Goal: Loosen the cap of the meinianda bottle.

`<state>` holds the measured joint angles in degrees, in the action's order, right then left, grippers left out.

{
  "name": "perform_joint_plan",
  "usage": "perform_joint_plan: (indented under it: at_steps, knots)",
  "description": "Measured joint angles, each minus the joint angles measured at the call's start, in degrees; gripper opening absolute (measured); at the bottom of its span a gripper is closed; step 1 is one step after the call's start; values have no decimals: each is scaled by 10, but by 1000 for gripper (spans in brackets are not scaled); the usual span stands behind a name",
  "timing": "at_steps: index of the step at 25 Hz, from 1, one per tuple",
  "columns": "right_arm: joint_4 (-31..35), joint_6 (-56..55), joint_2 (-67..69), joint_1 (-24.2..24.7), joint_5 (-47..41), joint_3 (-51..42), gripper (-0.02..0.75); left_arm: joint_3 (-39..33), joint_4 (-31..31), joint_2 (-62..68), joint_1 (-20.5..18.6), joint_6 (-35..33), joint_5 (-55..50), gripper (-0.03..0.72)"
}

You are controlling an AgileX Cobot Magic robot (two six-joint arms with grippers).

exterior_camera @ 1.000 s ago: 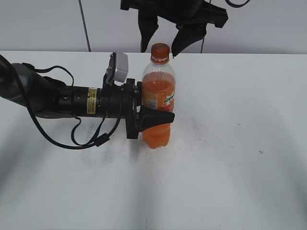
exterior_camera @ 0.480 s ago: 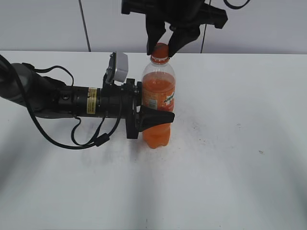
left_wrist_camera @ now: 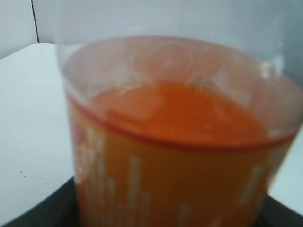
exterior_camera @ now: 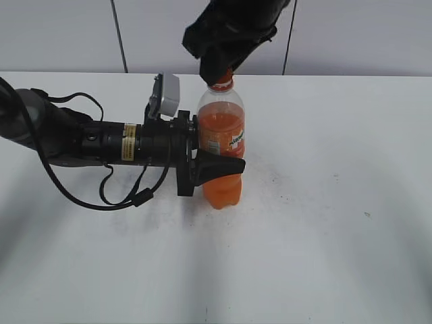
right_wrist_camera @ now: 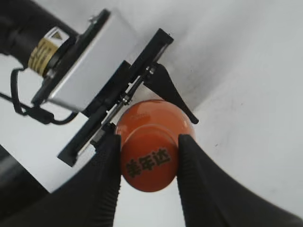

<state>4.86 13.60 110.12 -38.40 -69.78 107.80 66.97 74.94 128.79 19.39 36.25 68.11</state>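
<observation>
Exterior view: meinianda bottle (exterior_camera: 221, 145) stands on the white desk (exterior_camera: 324, 202), about centre frame, leaning slightly, top toward 11 o'clock.

Left arm lies low and roughly horizontal, coming in from 9 o'clock, forearm just above the desk, cable looped beneath it. Left claw (exterior_camera: 214, 164) is clamped round the bottle at label height; one black finger (exterior_camera: 223, 164) crosses the front of the bottle and points to 3 o'clock. Wrist camera housing (exterior_camera: 166, 94) sits on top of the arm at about 10 o'clock from the label.

Left wrist view: almost all bottle (left_wrist_camera: 175, 142), blurred and very close, soda level line visible, dark claw parts only at the bottom corners.

Right arm comes down from 12 o'clock, steep, its body out of frame at the top. Right claw (exterior_camera: 220, 71) covers the bottle top, so the cap (exterior_camera: 223, 82) shows only as an orange sliver below the black fingers.

Right wrist view looks straight down on it: cap (right_wrist_camera: 150, 163) sits between two black fingers (right_wrist_camera: 110, 175), one at 9 o'clock of the cap, the other at 3 o'clock, both pressed against its sides. Right claw (right_wrist_camera: 149, 165) is closed to cap width and gripping it. Cap top carries dark printed characters. Left claw's frame and finger are visible under the cap toward 11 o'clock.
</observation>
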Motion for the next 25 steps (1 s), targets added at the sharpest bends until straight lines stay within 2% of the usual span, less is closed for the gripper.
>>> perform_joint_plan:
  at_steps: [4,8,14,25]
  knots:
    - [9,183,0,0,0,2,271,0,3,0,-1,-1,2,418]
    - [5,274,0,0,0,2,270,0,3,0,-1,-1,2,418]
    - [-18,351,0,-1,-1,2,270,1,3,0,-1,1,-1,418]
    - [-11,420,-11,-1,-6,2,269,1,10,-1,-1,2,0,418]
